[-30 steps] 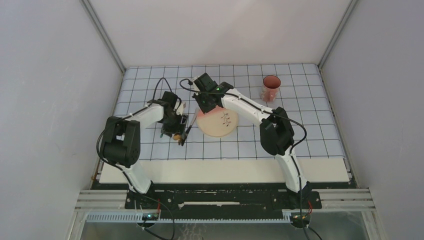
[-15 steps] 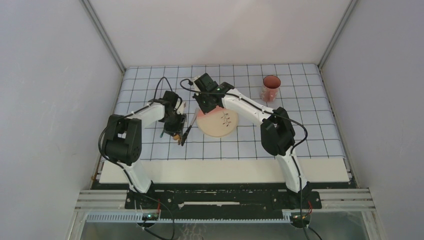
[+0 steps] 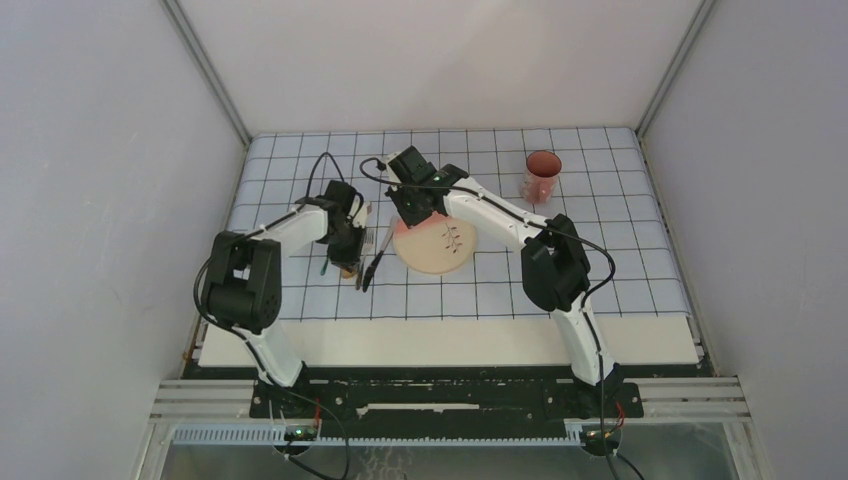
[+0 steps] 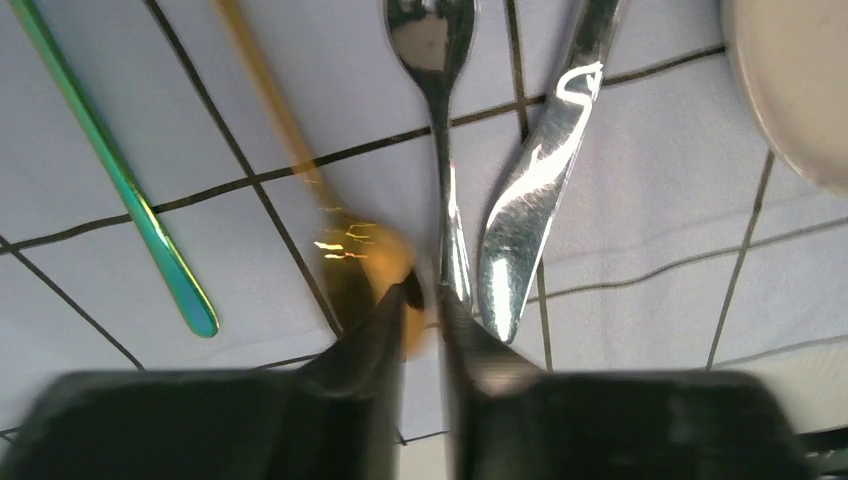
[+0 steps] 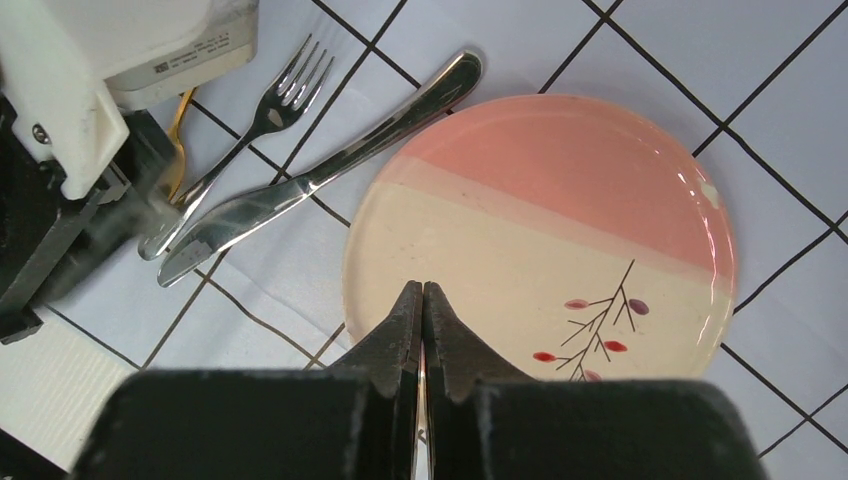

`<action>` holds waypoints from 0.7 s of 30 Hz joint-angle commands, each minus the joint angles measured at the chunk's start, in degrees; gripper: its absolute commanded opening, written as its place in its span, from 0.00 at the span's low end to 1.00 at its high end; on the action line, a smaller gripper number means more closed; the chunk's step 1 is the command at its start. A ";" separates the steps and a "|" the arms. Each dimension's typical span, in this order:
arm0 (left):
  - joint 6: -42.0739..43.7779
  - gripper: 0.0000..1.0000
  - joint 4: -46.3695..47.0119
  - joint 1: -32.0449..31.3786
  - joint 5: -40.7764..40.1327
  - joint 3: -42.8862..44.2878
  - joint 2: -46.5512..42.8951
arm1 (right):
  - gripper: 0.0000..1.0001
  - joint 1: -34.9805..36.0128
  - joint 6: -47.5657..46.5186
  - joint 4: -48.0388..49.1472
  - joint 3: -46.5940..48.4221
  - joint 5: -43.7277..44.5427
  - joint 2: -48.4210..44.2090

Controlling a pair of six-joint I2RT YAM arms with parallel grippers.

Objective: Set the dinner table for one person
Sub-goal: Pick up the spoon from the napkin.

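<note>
As the left gripper (image 4: 425, 298) closes: its jaws have drawn in from wide to a slim gap, low over the cutlery just left of the plate (image 5: 540, 240).
Fork (image 4: 432, 40): its handle end sits at that gap; it stays lying in place.
Meaning: the gold spoon is being shifted away from the fork; the setting is not yet laid.
Neighbours: the knife (image 4: 545, 170) lies between fork and plate; the gold spoon (image 4: 350, 250) and a teal utensil (image 4: 110, 170) lie farther from the plate.
Right gripper (image 5: 421, 290): fingers pressed together, empty, over the plate's edge, unmoved.
Plate: holds nothing.
Cup (image 3: 541, 177): upright, well right of the plate; contents unclear.
Dinner table (image 3: 450, 342): bare cream strip nearer than the plate, past the gridded cloth (image 3: 600, 250).
</note>
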 commanded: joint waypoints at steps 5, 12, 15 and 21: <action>1.17 0.14 -0.55 -0.21 -0.19 2.83 -4.75 | 0.04 0.38 -0.72 1.89 0.66 0.31 -2.80; 2.17 0.23 -1.32 -0.10 -2.50 1.76 -5.75 | 0.04 0.40 -0.96 1.83 0.34 0.49 -3.21; 2.92 0.31 -1.21 0.37 -4.03 0.50 -8.30 | 0.04 0.33 -1.02 1.84 0.18 0.43 -3.15; 4.65 0.39 0.89 0.49 -8.93 -2.94 -9.76 | 0.05 0.42 -1.01 1.83 0.59 0.23 -3.17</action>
